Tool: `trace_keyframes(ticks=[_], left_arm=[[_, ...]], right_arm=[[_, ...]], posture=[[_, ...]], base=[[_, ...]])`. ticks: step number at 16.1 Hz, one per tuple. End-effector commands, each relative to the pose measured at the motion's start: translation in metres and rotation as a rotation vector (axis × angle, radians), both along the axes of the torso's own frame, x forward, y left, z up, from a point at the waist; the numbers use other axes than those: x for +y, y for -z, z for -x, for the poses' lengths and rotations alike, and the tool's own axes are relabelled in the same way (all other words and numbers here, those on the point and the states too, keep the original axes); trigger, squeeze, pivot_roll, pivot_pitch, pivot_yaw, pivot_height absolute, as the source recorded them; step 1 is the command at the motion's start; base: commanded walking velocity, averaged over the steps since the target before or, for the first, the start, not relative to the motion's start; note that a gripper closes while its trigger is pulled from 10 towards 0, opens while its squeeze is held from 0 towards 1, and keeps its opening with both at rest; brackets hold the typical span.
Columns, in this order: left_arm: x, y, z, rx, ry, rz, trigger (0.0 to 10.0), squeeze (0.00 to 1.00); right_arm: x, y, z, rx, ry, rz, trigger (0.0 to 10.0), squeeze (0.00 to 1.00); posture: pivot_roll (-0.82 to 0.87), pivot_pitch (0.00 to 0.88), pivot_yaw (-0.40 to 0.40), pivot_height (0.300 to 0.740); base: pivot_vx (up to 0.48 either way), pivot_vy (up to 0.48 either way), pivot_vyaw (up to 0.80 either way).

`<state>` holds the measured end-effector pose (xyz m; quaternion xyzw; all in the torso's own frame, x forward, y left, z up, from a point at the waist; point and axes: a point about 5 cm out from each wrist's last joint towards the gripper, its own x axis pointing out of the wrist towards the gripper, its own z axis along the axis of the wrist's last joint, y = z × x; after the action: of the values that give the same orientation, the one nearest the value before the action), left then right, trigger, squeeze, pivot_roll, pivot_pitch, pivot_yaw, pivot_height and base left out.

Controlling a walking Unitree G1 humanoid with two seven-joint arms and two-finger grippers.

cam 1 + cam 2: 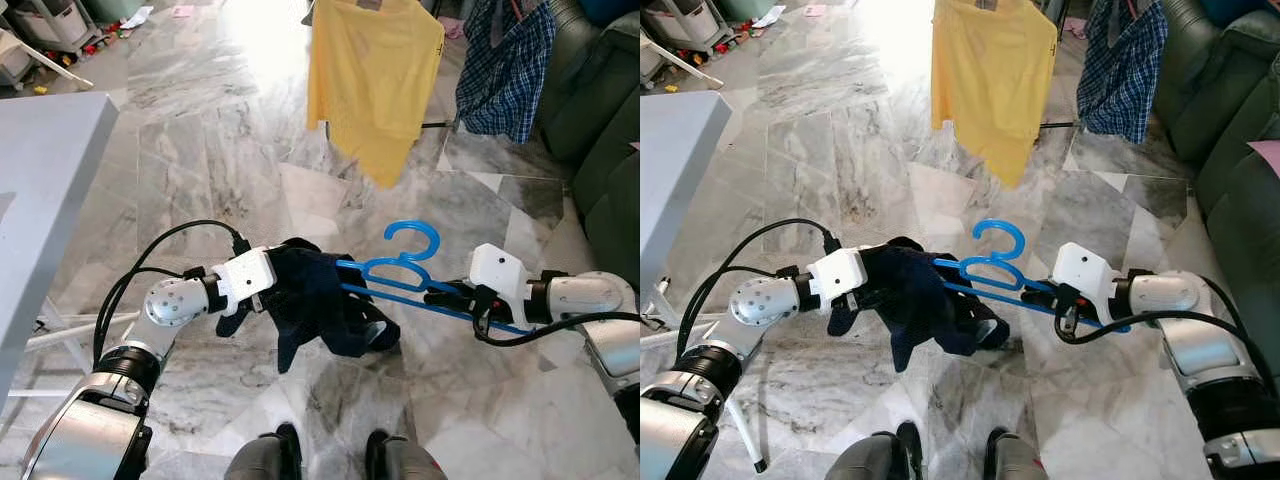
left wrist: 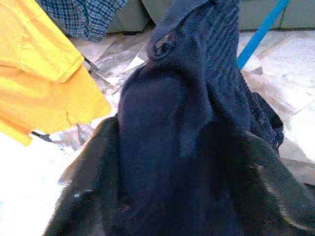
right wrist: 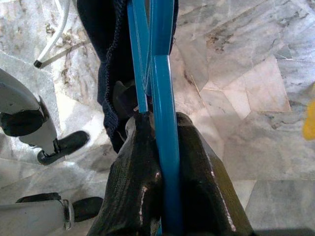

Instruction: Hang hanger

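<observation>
Marble floor (image 1: 200,150) underfoot, grey table (image 1: 40,170) off to the left, dark sofa (image 1: 600,130) along the right. Ahead, a yellow shirt (image 1: 370,75) and a plaid shirt (image 1: 505,65) already hanging from a rack whose bar is out of frame, presumably the place the next piece goes. Nearer, held level between both arms above the floor: a blue hanger (image 1: 405,262), hook up, carrying a dark navy garment (image 1: 315,305) bunched over its left half. Left gripper (image 1: 262,295) buried in that cloth; fingers (image 2: 93,196) seen either side of the fabric in the left wrist view, apparently closed around a fold to keep the garment from sliding off. Right gripper (image 3: 165,191) clamped narrow on the hanger's bare right end, blue bar pinched between both pads, giving control of tilt while leaving the hook free. Probably still dressing the hanger: garment only half on, hook not yet over anything, rack well apart. Likely risk: cloth slipping leftward once the left grip lets go.
</observation>
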<state>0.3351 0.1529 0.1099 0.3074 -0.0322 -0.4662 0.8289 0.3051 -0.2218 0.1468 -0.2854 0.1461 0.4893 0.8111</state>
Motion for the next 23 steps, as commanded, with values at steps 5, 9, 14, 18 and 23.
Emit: trace_keyframes(ticks=[5,9,14,18,23], left_arm=[[0.018,0.01,0.002,0.048,-0.069,-0.052,0.0,0.0],[0.027,0.014,0.002,0.058,-0.118,-0.073,0.0,0.0],[0.028,0.015,0.002,0.055,-0.132,-0.082,10.0,0.0],[0.033,0.016,0.002,0.06,-0.15,-0.096,10.0,0.0],[0.041,0.017,0.001,0.089,-0.207,-0.076,0.0,0.0]], right_arm=[[-0.001,-0.015,0.001,-0.059,-0.003,-0.044,0.0,0.0],[0.0,-0.017,0.002,-0.06,-0.009,-0.046,0.0,0.0],[0.001,-0.017,0.002,-0.061,-0.01,-0.045,0.0,0.0],[0.0,-0.017,0.002,-0.06,-0.013,-0.041,0.0,0.0],[0.0,-0.018,0.003,-0.057,-0.017,-0.039,0.0,0.0]], posture=[[-0.13,0.235,0.092,0.74],[-0.13,0.233,0.092,0.74],[-0.13,0.231,0.091,0.74],[-0.13,0.229,0.09,0.74],[-0.14,0.228,0.086,0.74]], base=[[0.0,0.0,0.0],[0.0,0.0,0.0],[0.0,0.0,0.0],[0.0,0.0,0.0],[0.0,0.0,0.0]])
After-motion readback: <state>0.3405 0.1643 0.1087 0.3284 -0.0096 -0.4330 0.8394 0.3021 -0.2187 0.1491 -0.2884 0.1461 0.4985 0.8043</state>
